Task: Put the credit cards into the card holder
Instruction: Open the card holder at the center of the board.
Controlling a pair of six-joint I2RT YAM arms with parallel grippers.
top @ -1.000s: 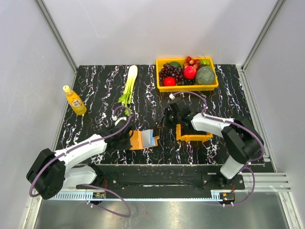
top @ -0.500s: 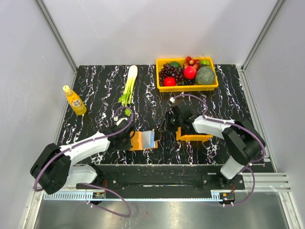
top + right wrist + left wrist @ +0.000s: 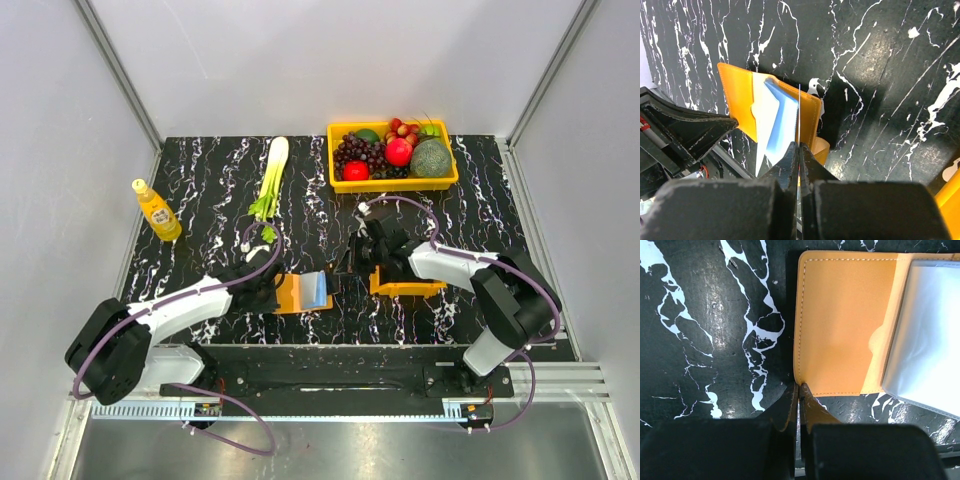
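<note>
The orange card holder (image 3: 292, 293) lies open on the black marble table. My left gripper (image 3: 266, 291) is shut on its left corner; in the left wrist view the tips (image 3: 800, 388) pinch the holder's near edge (image 3: 840, 325). A pale card (image 3: 930, 340) sits in its right half. My right gripper (image 3: 347, 263) is shut on a thin credit card (image 3: 799, 115), seen edge-on, held just at the holder's open side (image 3: 737, 95). Pale blue cards (image 3: 782, 120) stand in the holder, also seen from above (image 3: 316, 289).
A small orange raised-wall tray (image 3: 405, 286) lies under the right arm, its corner in the right wrist view (image 3: 950, 195). A yellow fruit basket (image 3: 392, 180) stands at the back, celery to its left, a yellow bottle (image 3: 157, 211) at far left.
My right gripper has moved a little with its card, up to the holder's open side. My left gripper has shifted slightly right with the holder.
</note>
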